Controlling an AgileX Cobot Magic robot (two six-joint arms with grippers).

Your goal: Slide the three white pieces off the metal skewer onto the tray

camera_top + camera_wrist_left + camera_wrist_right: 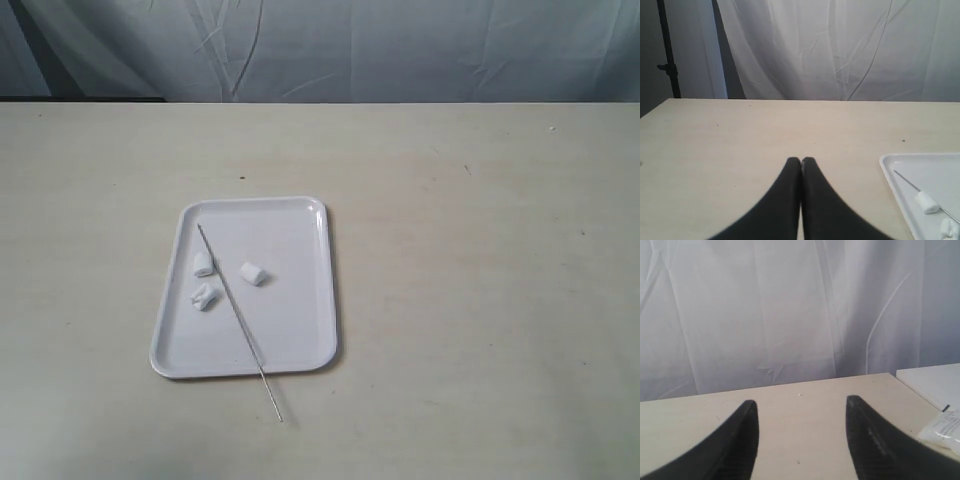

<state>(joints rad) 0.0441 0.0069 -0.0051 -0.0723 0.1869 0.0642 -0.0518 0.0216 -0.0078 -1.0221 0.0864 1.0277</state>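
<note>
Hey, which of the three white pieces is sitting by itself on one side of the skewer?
The white piece right of the metal skewer in the exterior view; the upper piece and lower piece both lie on its left.

The worktop is viewed from above, angled down, with the tray held at middle distance. Both wrist views are taken low over the worktop, nearly level, toward the curtain. The tray is shared by the exterior and left wrist views.

A pale table fills the frame. Left of centre lies a white tray. A skewer crosses its lower rim.
</note>
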